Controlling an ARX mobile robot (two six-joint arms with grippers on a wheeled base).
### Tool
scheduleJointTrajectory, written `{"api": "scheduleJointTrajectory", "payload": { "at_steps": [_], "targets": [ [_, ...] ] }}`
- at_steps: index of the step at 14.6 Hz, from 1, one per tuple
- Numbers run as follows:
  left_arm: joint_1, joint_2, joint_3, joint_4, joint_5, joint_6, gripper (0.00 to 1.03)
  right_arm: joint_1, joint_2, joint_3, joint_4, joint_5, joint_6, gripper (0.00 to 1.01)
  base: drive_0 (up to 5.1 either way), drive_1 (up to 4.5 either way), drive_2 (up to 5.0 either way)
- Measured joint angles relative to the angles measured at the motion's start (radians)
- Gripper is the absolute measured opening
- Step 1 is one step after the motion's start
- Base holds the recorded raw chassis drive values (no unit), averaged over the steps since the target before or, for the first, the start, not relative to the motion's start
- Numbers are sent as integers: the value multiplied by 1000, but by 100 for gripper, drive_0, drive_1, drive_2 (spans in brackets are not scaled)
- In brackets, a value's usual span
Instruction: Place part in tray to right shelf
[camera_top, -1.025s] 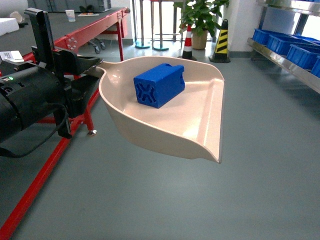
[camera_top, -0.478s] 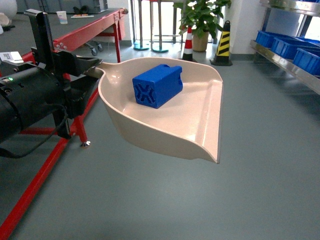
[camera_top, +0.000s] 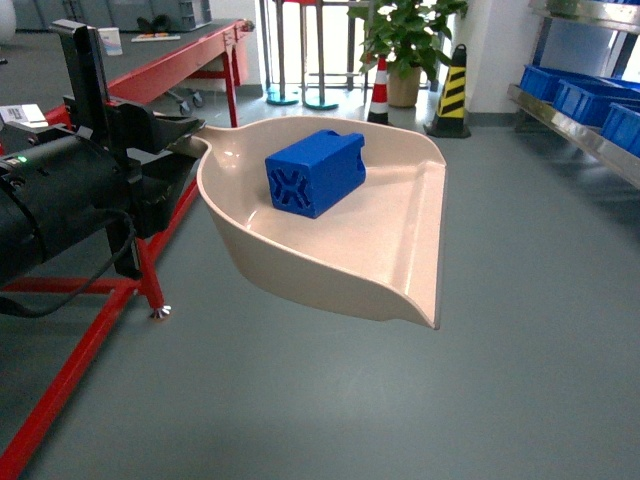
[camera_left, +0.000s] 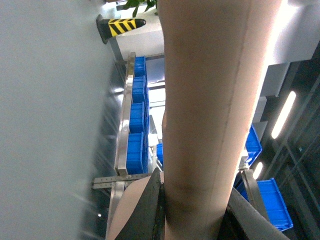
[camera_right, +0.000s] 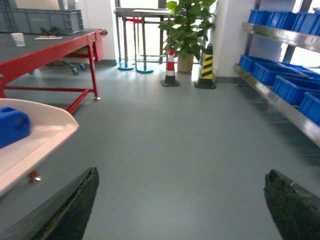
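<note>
Bright-blue part (camera_top: 315, 172), beige tray (camera_top: 400, 260), yellow-black striped cone (camera_top: 453, 90), red table frame (camera_top: 170, 70)

bare floor (camera_top: 520, 330) ahead, red table (camera_top: 150, 75) left, right shelf (camera_top: 590, 105) right

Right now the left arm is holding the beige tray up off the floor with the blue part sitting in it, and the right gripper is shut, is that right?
Not quite. The right gripper is open, as the right wrist view shows. The tray and part are as you said.
</note>
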Motion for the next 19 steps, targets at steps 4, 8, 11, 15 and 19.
{"api": "scheduleJointTrajectory", "payload": {
  "at_steps": [4, 8, 11, 15, 19],
  "targets": [
    [1, 0, 0, 5, -2, -1, 17, -1, 2, 0, 0, 0, 0, 98, -14, 420, -447],
    [1, 0, 0, -1, 1, 0, 17, 0, 0, 0, 0, 0, 0, 98, -8, 426, -441],
    [3, 0, 0, 2, -2, 0, 17, 0, 1, 0, 0, 0, 0, 98, -29, 404, -462],
    [3, 0, 0, 3, -2, 0, 17, 0, 0, 0, 1, 0, 0, 98, -181, 140, -503],
    [2, 0, 2, 2, 0, 0, 17, 0, 6, 0, 0, 0, 0, 98, -152, -152, -152]
  ]
}}
